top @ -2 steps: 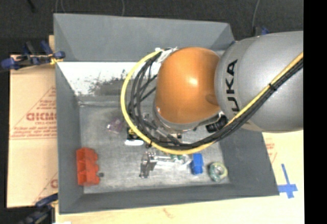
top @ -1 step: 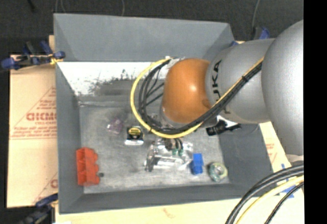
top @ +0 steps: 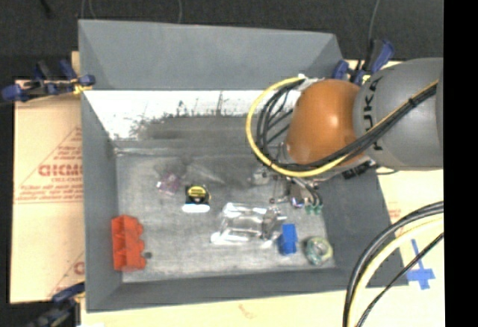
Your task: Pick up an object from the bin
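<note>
From my station I see the arm (top: pixel 407 113) coming into the bin (top: pixel 98 191) from the right side, with its orange cover (top: pixel 323 122) and a loop of cables (top: pixel 261 118) above the right half of the floor. The gripper (top: pixel 288 204) hangs below the cover, low over the front right part of the bin. Its lower end is dark and partly hidden by its own parts, so I cannot tell if it is spread or pressed together, and I see nothing clearly pinched in it.

The thing nearest to it is a clear plastic piece (top: pixel 240 227), lying flat on the floor; its right end is just under the gripper. Just beside that end, toward the front, lies a small blue block (top: pixel 287 240), and next to it on the right a round greenish thing (top: pixel 318 250).

Further left are a small yellow and black thing (top: pixel 196 195) and a pale purple thing (top: pixel 170 184), near each other. An orange-red block (top: pixel 128 243) lies well apart, in the front left corner.
</note>
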Motion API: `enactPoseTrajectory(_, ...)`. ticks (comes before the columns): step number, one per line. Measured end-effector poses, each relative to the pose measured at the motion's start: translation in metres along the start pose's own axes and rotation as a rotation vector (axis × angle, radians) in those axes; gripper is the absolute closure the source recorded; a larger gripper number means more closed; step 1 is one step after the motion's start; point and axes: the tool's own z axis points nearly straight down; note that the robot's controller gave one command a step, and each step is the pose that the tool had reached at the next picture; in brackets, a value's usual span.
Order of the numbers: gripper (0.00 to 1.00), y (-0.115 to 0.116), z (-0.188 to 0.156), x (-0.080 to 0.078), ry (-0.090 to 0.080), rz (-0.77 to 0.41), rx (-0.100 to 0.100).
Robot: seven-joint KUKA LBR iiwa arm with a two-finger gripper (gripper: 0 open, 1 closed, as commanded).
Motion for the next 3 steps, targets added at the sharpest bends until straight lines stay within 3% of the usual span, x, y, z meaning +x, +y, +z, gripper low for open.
enactPoseTrajectory(1,0.0,0.009,0.014,0.006,-0.009,0.045,0.001)
enactPoseTrajectory(2,1.0,0.009,0.015,0.011,0.017,0.047,0.0)
enactPoseTrajectory(3,1.0,-0.001,-0.124,0.007,-0.003,-0.141,-0.001)
